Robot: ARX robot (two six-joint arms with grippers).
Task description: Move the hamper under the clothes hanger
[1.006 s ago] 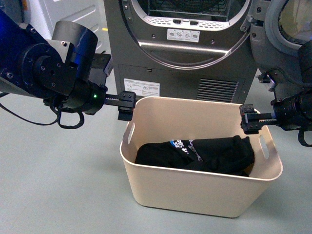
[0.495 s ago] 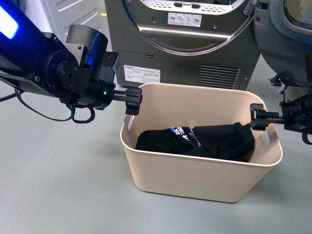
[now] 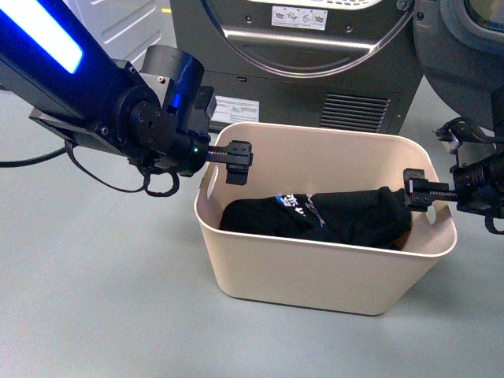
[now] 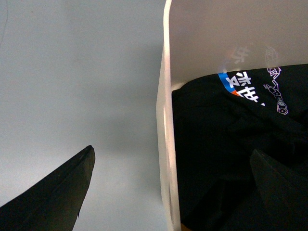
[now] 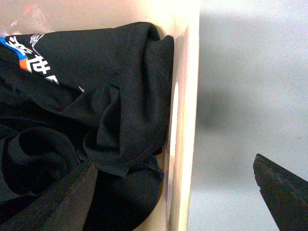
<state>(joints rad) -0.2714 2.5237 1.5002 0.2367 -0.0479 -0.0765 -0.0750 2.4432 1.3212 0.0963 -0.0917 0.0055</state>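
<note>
Straddling the hamper's [image 3: 315,268] side walls at its slot handles [image 5: 174,120], probably the best holds, the left fingers [image 4: 57,192] and right fingers [image 5: 284,187] are hanging spread, unclenched; stiff and likely light, it is sitting on the floor [image 3: 94,315] before the dryer [image 3: 299,87].

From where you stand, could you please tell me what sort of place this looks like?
Probably a laundry room: a dark grey dryer with a round drum opening stands ahead, and a cream hamper holding a black garment sits on the floor in front of it.
</note>
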